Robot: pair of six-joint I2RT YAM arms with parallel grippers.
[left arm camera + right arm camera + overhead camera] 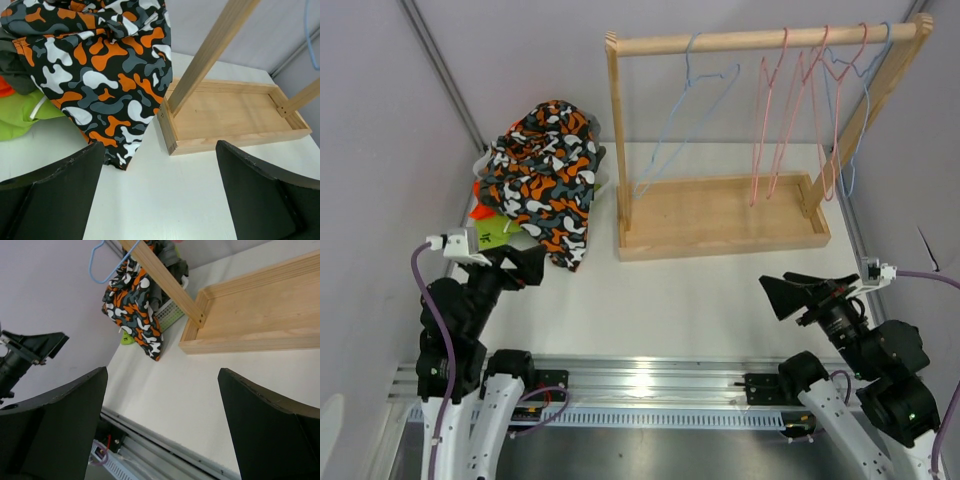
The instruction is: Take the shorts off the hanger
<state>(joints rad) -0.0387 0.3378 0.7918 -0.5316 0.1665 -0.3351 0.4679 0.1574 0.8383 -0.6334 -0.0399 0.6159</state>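
The camouflage shorts (542, 175) lie on top of a pile at the table's left, over lime green (492, 233) and bright orange (478, 212) cloth; the dark grey ones are mostly hidden. In the left wrist view the camouflage shorts (100, 70) fill the upper left, with green cloth (20, 117) beside them. Several bare wire hangers, blue (692, 100) and pink (780, 110), hang on the wooden rack (720, 215). My left gripper (525, 268) is open and empty, just below the pile. My right gripper (790, 293) is open and empty at the near right.
The rack's wooden tray base (235, 120) stands right of the pile, with an upright post (210, 55) at its corner. A white basket (167, 315) holds the pile. A metal rail (640, 385) runs along the near edge.
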